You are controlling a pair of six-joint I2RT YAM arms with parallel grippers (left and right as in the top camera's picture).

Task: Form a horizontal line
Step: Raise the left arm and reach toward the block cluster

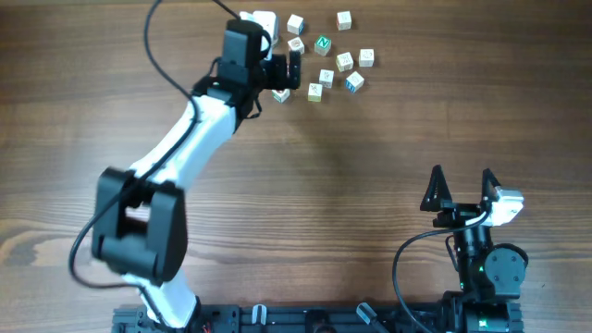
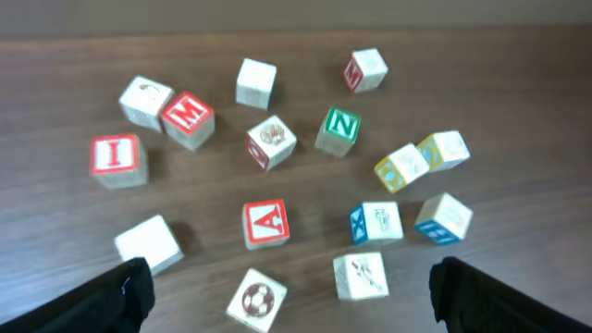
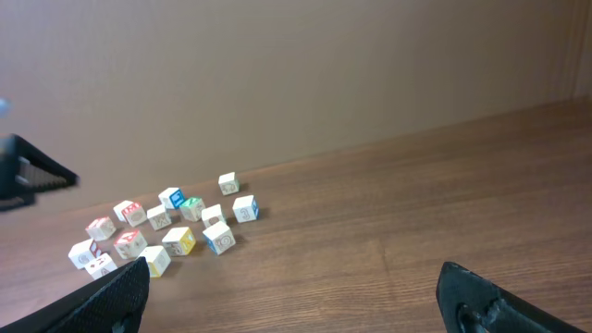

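soft, even, fairly bright indoor light
left wrist view slightly blurred; letter cubes (image 2: 268,225) cast short faint shadows on the tabletop (image 2: 518,102); lower frame corners dark.

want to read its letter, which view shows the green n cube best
The left wrist view: the green N cube is close and its letter reads clearly. Overhead shows it small, the N just legible. The right wrist view shows only a distant green-faced cube, letter unreadable.

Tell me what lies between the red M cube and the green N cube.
One cube with a round drawing on top and a red side, touching neither. It shows plainly in the left wrist view.
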